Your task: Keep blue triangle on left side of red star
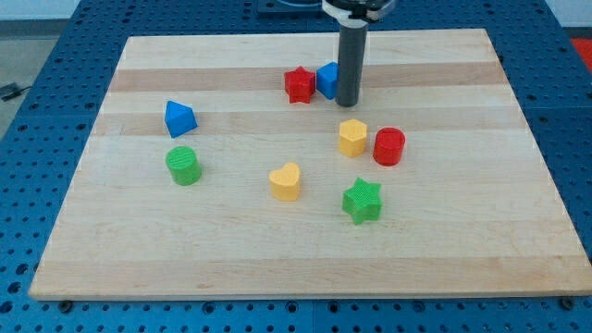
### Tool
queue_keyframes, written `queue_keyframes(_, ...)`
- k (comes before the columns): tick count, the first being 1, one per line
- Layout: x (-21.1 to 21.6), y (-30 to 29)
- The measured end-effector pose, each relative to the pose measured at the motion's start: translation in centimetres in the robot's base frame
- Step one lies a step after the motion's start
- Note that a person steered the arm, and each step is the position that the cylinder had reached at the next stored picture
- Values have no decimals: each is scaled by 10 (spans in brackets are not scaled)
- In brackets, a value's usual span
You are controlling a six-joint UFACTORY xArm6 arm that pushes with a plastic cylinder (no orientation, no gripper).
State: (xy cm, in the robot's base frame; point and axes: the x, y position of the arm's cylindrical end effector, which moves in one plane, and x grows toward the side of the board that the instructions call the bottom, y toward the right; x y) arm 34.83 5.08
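Our tip (pixel 348 102), a bare rod grasping nothing, sits right of red star (pixel 299 85); blue triangle (pixel 179 118) lies far left, not yet brought to the star's side.

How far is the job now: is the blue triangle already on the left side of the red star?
Not yet, it seems: the blue triangle sits too far toward the view's left of the red star, lower on the board. In hand: my tip rests beside another blue block, which touches the star's right side. Left: to go to the triangle and push it over to the star's left side.
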Motion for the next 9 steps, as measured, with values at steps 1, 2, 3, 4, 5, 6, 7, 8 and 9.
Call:
queue_keyframes(1,-3,-13)
queue_keyframes(2,-12,-18)
queue_keyframes(3,-11,-18)
queue_keyframes(4,33,-27)
queue_keyframes(5,62,-78)
queue_keyframes(6,74,-145)
queue_keyframes(7,75,-182)
queue_keyframes(8,75,-207)
queue_keyframes(9,75,-239)
